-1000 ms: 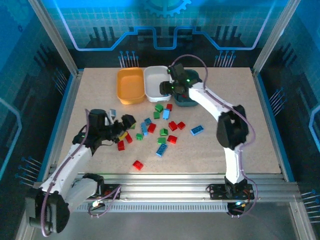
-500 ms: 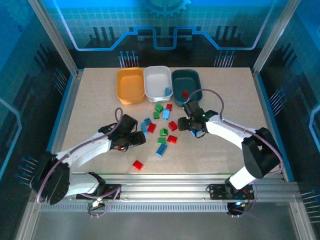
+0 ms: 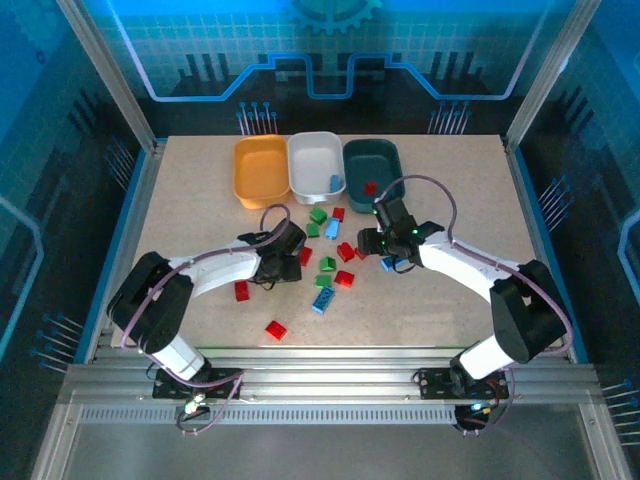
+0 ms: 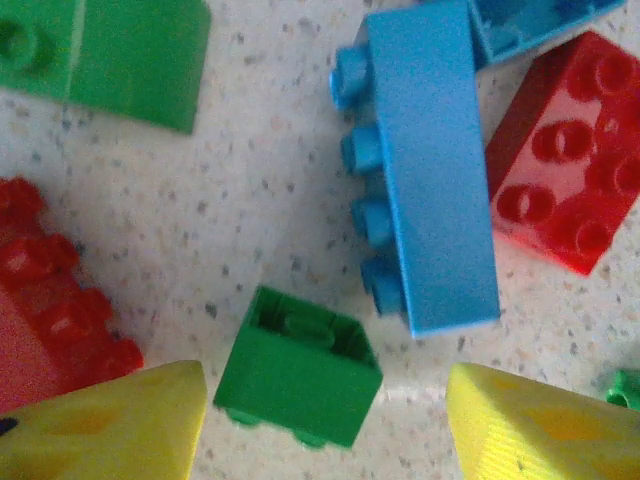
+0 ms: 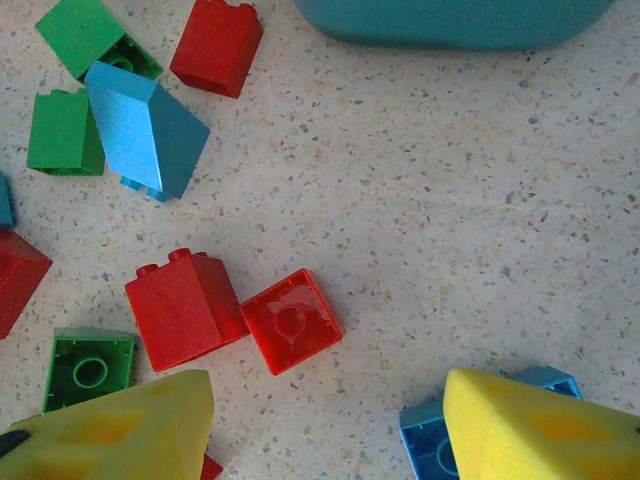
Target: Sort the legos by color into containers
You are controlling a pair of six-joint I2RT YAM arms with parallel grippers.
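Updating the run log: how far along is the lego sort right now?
Barely started. Done: one blue brick in the white tray, one red brick in the dark teal tray; the orange-yellow tray shows no bricks. In hand: nothing gripped; left gripper open astride a green brick, right gripper open by two red bricks. Left: the loose bricks scattered on the table.

Speckled table (image 3: 470,190) with scattered legos (image 3: 343,279); orange-yellow tray (image 3: 258,170), white tray (image 3: 312,158), teal tray (image 3: 366,159) along far edge.

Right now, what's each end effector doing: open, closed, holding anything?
Left end effector: open, empty, poised around a green lego.
Right end effector: open, empty.
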